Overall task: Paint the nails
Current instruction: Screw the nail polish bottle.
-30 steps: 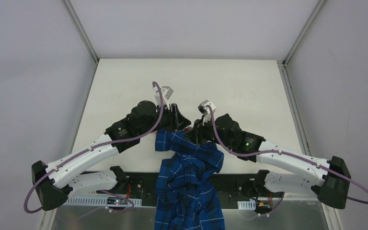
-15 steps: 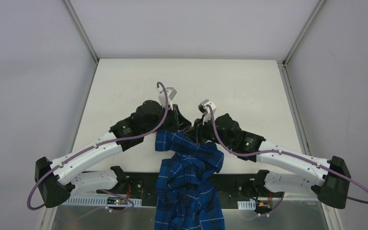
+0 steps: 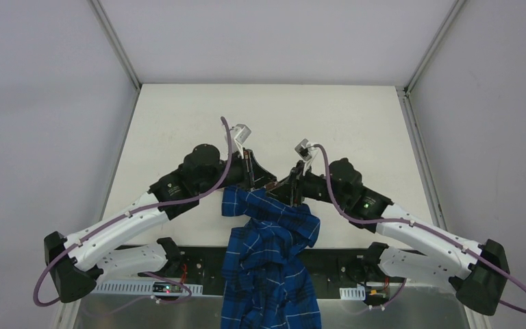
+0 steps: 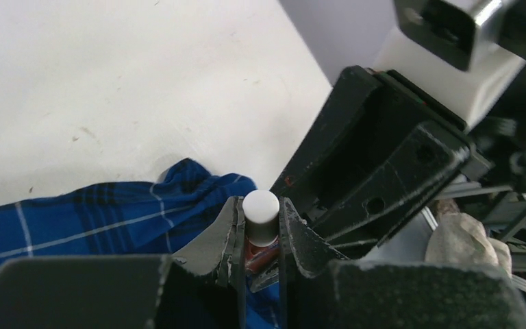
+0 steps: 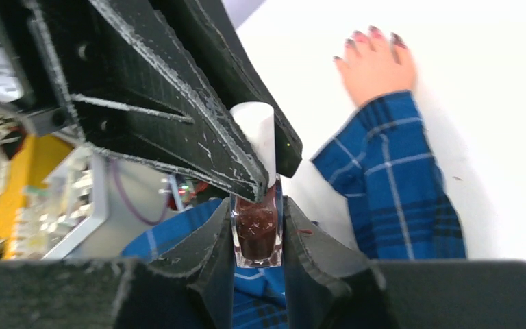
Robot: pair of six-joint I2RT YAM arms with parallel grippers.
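Observation:
A small glass polish bottle (image 5: 257, 236) with dark red polish sits between both grippers. My right gripper (image 5: 258, 207) is shut on the glass body. My left gripper (image 4: 259, 208) is shut on its white cap (image 4: 260, 214). The pale pinkish hand (image 5: 378, 68) lies flat on the table beyond, with dark reddish nails (image 5: 372, 32) at its fingertips and a blue plaid sleeve (image 5: 394, 178). In the top view the grippers, left (image 3: 257, 177) and right (image 3: 289, 190), meet above the sleeve (image 3: 268, 236); the hand is hidden there.
The white table (image 3: 342, 123) stretches behind the grippers, bounded by grey walls. The sleeve drapes over the near table edge between the arm bases. Cables and a mounting rail (image 3: 137, 286) run along the front edge.
My right arm has swung its wrist out to the right and turned, still on the bottle. My left arm shifted forward and came back, closing on the cap.

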